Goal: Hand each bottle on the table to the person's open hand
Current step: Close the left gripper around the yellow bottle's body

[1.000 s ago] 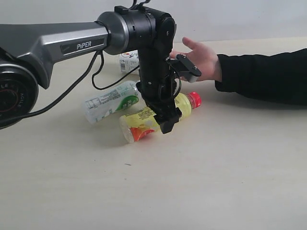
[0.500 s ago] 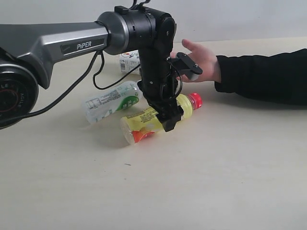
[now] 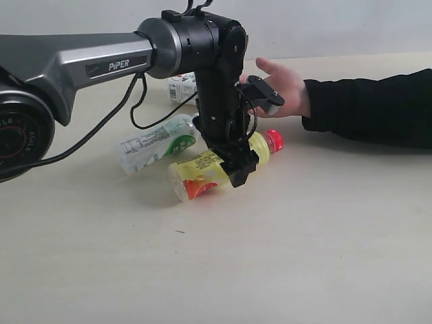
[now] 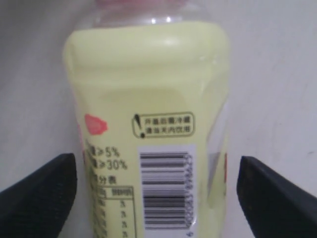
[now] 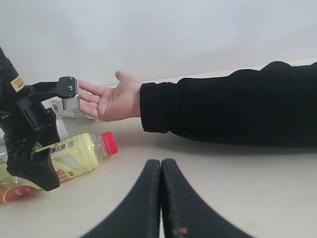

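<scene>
Bottles, three: yellow bottle (image 3: pixel 199 173) between open left jaws, white-green (image 3: pixel 155 143), squarish (image 3: pixel 181 88); right jaws closed, empty.

We see the right gripper (image 5: pixel 161 166) with its two fingers pressed flat together, nothing between them, above the pale table (image 5: pixel 247 188). Beyond it the person's open hand (image 5: pixel 111 101) is held palm up (a black sleeve (image 5: pixel 228 106) runs off behind it). The yellow bottle (image 5: pixel 81 152) with its red cap (image 5: pixel 109 143) lies on its side, with the left gripper (image 5: pixel 42 173) down over its middle.
</scene>
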